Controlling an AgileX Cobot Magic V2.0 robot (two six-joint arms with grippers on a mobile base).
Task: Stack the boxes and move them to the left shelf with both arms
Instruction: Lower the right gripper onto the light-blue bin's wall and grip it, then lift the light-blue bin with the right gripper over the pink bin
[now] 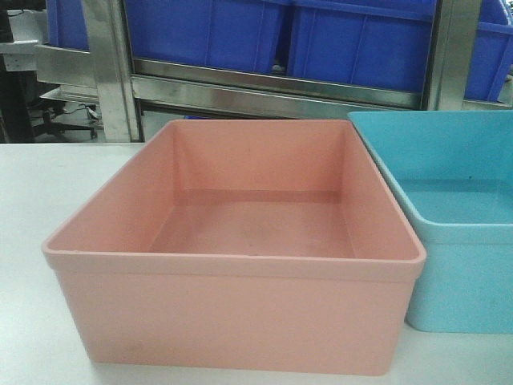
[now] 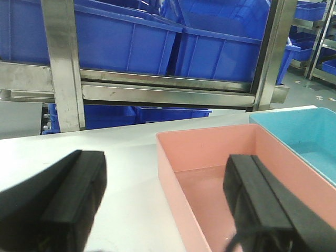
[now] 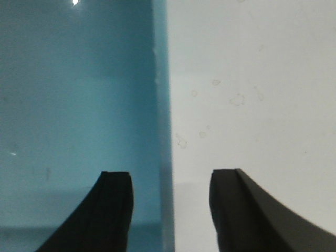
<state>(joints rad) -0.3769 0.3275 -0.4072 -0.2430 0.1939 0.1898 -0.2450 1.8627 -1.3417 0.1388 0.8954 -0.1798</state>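
Two boxes sit side by side on the counter (image 1: 40,184). The left box (image 1: 232,313) reaches nearer, and the right box (image 1: 465,281) is just beside it; whether the walls touch, can't tell. Behind them, past the counter's far edge, stands a rack (image 1: 272,87) with bins (image 1: 353,40) on it. The left gripper (image 2: 163,168) is held well above the counter, the left box farther ahead of it. The right gripper (image 3: 170,176) straddles the right box's right wall, one finger inside, one over the counter.
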